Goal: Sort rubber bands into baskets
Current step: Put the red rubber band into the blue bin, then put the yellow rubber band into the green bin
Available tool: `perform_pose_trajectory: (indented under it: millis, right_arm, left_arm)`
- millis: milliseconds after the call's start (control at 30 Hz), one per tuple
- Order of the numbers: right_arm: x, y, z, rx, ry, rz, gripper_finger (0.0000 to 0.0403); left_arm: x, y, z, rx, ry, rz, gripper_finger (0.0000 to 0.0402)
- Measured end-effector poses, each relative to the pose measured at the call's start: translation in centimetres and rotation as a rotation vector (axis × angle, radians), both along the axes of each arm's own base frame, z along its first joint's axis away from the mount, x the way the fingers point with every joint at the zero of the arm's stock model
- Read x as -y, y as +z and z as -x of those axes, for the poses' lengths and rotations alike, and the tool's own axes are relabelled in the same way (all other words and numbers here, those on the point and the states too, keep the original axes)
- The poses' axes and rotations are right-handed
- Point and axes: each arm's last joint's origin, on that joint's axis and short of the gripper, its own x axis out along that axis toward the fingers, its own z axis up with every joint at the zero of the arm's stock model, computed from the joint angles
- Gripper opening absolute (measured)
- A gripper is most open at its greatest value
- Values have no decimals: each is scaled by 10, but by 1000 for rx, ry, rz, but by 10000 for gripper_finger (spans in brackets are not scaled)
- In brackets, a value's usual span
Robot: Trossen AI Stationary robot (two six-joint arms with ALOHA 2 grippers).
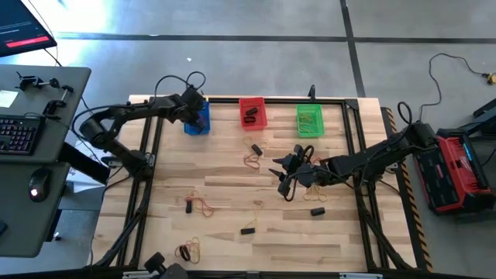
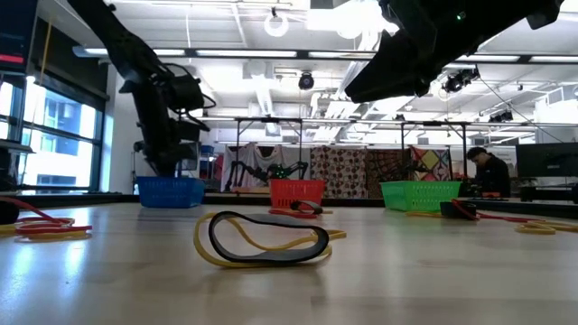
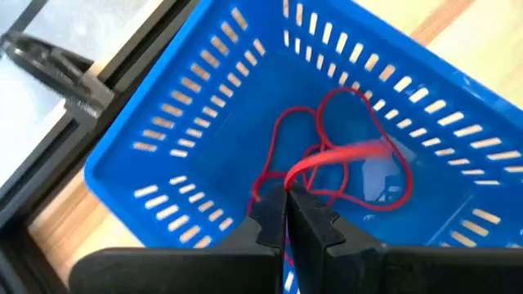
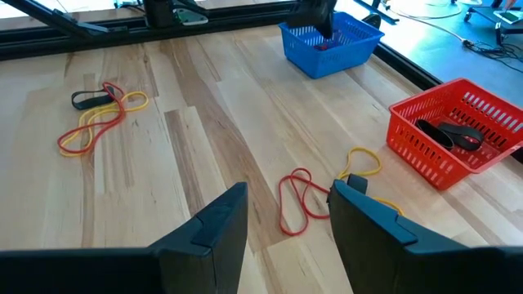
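Over a pale wooden bench (image 1: pixel 232 194), the left hand (image 3: pixel 284 214) hangs inside the mouth of the blue basket (image 3: pixel 204 122), its two dark fingers pressed together on a red rubber band (image 3: pixel 343 155) that trails from the fingertips down to the basket floor. The right hand (image 4: pixel 286 216) hovers above the middle of the bench with its fingers spread apart and nothing between them; just ahead of it lie a loose red band (image 4: pixel 294 200) and a yellow band (image 4: pixel 364 163), close to the red basket (image 4: pixel 458 139), which holds black bands (image 4: pixel 449 131). The three baskets stand in a row along the far edge of the bench, blue, then red, then the green basket (image 1: pixel 309 120), in which yellowish bands show. More bands lie scattered over the boards, among them a red and yellow tangle (image 4: pixel 98 118) with a black one touching it.
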Motion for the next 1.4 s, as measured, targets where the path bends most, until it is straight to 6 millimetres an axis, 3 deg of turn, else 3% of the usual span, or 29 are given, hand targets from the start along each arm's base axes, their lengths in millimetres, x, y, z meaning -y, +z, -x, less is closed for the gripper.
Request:
perform_pose_trajectory:
  millis: [500,1033,1400]
  right_arm:
    - [0,0,0,0,0,0,161]
    - [0,0,0,-1,1,0,161]
    - [0,-1,0,-7,6,-2,161]
  left_arm:
    - [-6,-8,-7,23,-63,40,5]
    - [-7,1,-6,24,-83,-31,111]
    - [10,21,1,113,-81,-119,127]
